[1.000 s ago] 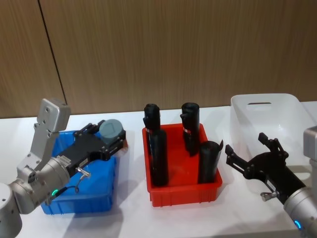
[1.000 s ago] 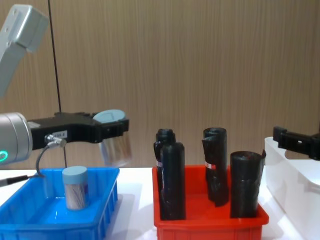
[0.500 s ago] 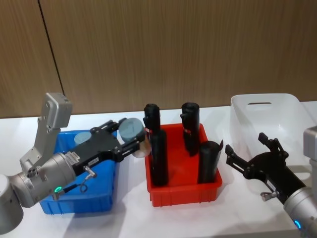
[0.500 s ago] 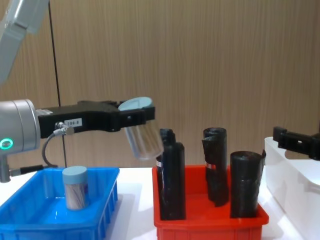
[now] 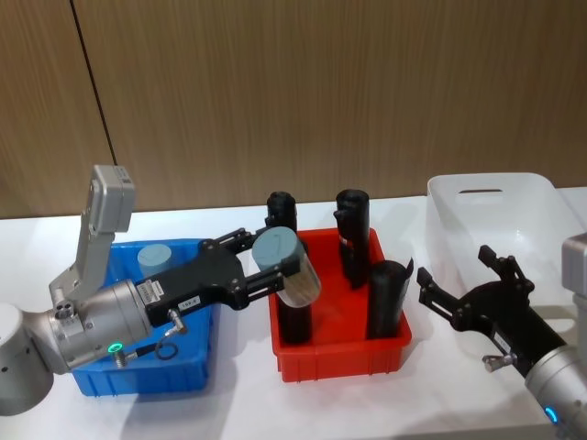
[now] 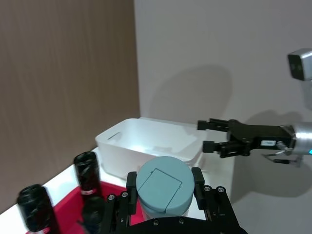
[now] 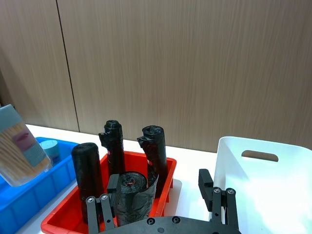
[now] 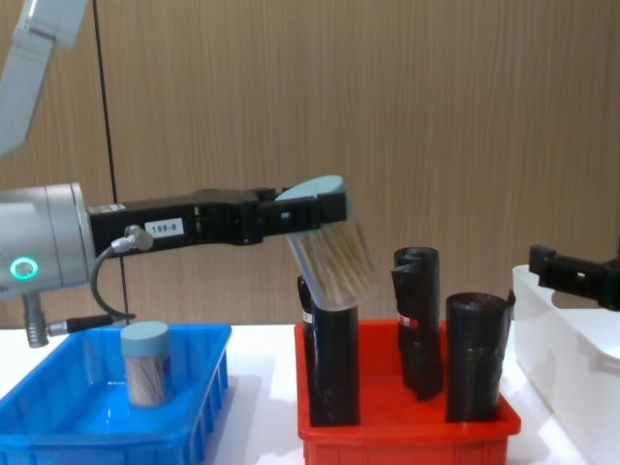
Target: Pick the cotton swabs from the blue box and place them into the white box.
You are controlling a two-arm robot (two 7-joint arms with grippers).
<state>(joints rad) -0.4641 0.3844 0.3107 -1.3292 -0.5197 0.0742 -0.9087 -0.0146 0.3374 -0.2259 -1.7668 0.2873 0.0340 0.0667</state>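
Observation:
My left gripper [image 5: 278, 263] is shut on a tub of cotton swabs [image 5: 292, 272] with a pale blue lid. It holds the tub tilted in the air over the left side of the red bin, as the chest view shows [image 8: 334, 257]. The lid [image 6: 163, 184] sits between the fingers in the left wrist view. A second tub of cotton swabs [image 5: 154, 258] stands upright in the blue box [image 5: 147, 378] on the left. The white box [image 5: 459, 220] stands at the far right. My right gripper [image 5: 452, 271] hangs open in front of it, holding nothing.
A red bin [image 5: 339, 353] with four tall black rolls [image 5: 386, 298] stands between the blue box and the white box. The held tub hangs close above the left roll [image 8: 332, 354]. A wooden wall closes off the back of the white table.
My left gripper has carried the tub to the right, from above the blue box to above the red bin, tilting it further. The right arm has not moved.

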